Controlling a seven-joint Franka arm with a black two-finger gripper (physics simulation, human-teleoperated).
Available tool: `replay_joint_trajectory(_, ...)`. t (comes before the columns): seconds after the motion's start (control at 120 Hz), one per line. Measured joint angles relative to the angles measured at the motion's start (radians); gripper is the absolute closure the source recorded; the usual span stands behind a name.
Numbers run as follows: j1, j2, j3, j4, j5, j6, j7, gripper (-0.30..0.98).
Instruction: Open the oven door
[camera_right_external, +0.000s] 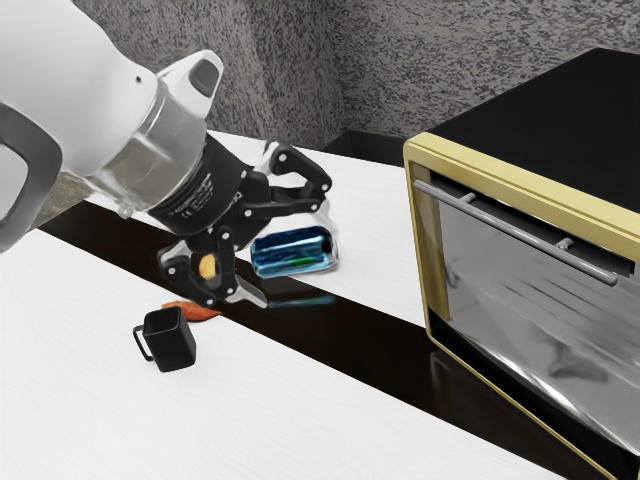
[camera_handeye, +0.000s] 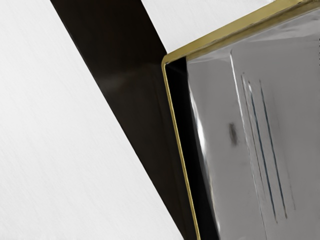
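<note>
Over a white, dark-banded counter (camera_right_external: 70, 330) by mottled grey walls (camera_right_external: 430, 70), faces a shut, silvery oven door (camera_right_external: 510, 310), empty gripper (camera_right_external: 299, 264) spread wide.

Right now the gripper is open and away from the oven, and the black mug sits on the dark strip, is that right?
Not quite: the exterior view shows the black mug on the white surface, beside the dark strip; the rest holds.
</note>
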Motion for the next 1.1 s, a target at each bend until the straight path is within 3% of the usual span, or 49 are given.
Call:
replay_joint_trajectory(0.275,-0.059,0.077,-0.008,0.043,0.016,0.100,-0.260,0.00)
replay_joint_trajectory(0.475,-0.048,0.157,-0.011,0.096,0.019,0.127,-0.386,0.00)
replay_joint_trajectory(0.592,0.017,0.176,-0.059,0.107,0.016,0.133,-0.440,0.00)
replay_joint_trajectory(0.75,0.063,0.210,-0.102,0.111,0.020,0.138,-0.444,0.00)
replay_joint_trajectory(1.1,0.089,0.278,-0.097,0.167,0.018,0.142,-0.405,0.00)
